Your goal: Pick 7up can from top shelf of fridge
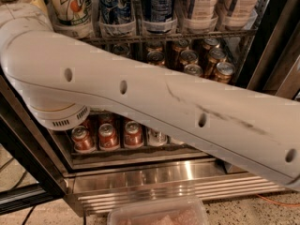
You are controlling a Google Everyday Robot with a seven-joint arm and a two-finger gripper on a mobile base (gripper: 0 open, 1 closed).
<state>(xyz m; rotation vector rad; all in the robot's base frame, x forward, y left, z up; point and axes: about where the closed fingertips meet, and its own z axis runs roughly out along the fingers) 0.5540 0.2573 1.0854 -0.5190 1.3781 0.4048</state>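
The 7up can (70, 3), white with a green logo and a red dot, stands at the left end of the top shelf (187, 33), a dark wire rack with clear cup holders. The fridge (164, 182) is open in front of me. My white arm (154, 102) crosses the view from lower right to upper left and hides much of the middle rack. Its far end leaves the frame at the top left, just left of the 7up can. My gripper is mostly out of view.
Tall blue cans (115, 3) and pale cans (201, 1) stand right of the 7up can. Short gold cans (206, 62) fill the middle rack and red cans (108, 135) the bottom one. A clear plastic tub (159, 212) lies on the floor. The dark door frame (28, 139) runs down the left.
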